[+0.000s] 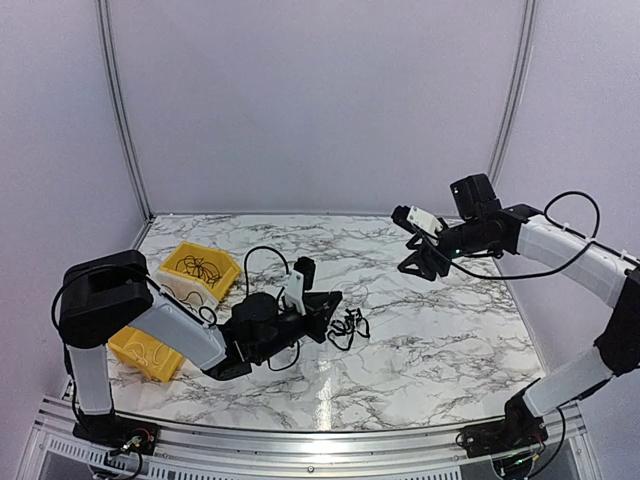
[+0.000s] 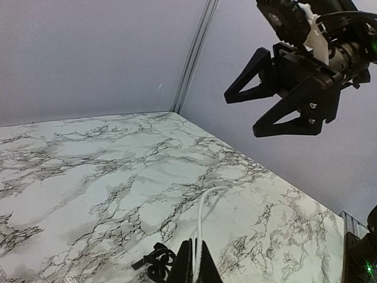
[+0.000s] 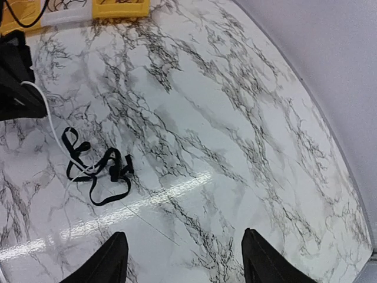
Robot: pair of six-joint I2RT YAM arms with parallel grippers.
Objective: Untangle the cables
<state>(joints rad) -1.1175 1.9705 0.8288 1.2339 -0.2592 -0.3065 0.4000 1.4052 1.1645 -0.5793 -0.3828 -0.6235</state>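
Note:
A clump of thin black cables (image 1: 348,328) lies on the marble table; it also shows in the right wrist view (image 3: 97,168) and at the bottom of the left wrist view (image 2: 154,264). My left gripper (image 1: 325,305) is held well above the table, just left of the clump. It is shut (image 2: 197,268) on a thin white cable (image 2: 201,221) that arcs forward onto the table. The white cable runs from the left gripper into the clump (image 3: 50,121). My right gripper (image 1: 420,262) hangs open and empty, high above the table, far right of the clump (image 3: 185,262).
A yellow bin (image 1: 200,268) holding more black cables stands at the left, with a second yellow bin (image 1: 145,350) nearer the front. Grey walls close the back and sides. The right gripper (image 2: 288,88) hangs in front of the left wrist camera.

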